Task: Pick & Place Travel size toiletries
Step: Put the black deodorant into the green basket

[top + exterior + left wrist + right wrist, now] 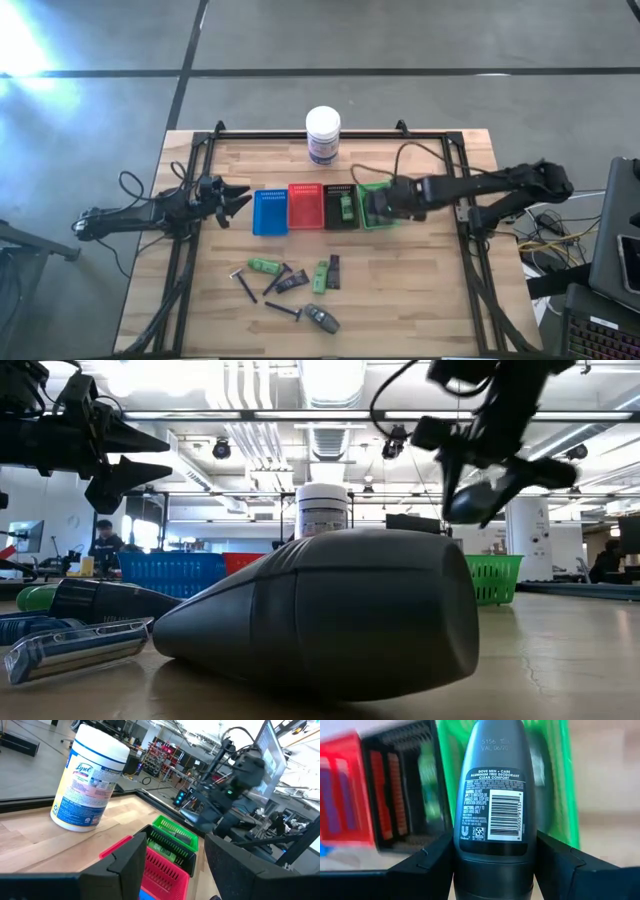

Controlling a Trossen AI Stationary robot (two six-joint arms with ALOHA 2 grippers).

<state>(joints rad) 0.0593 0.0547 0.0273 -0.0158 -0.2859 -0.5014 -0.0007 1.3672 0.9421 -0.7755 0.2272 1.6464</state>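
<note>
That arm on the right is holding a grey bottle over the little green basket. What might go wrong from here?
1. The right end effector grips the grey bottle only by its lower end; it may slip or tilt out.
2. The green tray is narrow and sits tight beside the black tray, so a skewed drop might catch a rim or land next door.
3. The left end effector waits by the blue tray; little danger there.

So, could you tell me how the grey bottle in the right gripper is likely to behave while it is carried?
Grey bottle looks smooth and tapered, so it may slip between the right gripper's fingers. Its rounded body would probably roll if dropped outside the green tray.
</note>
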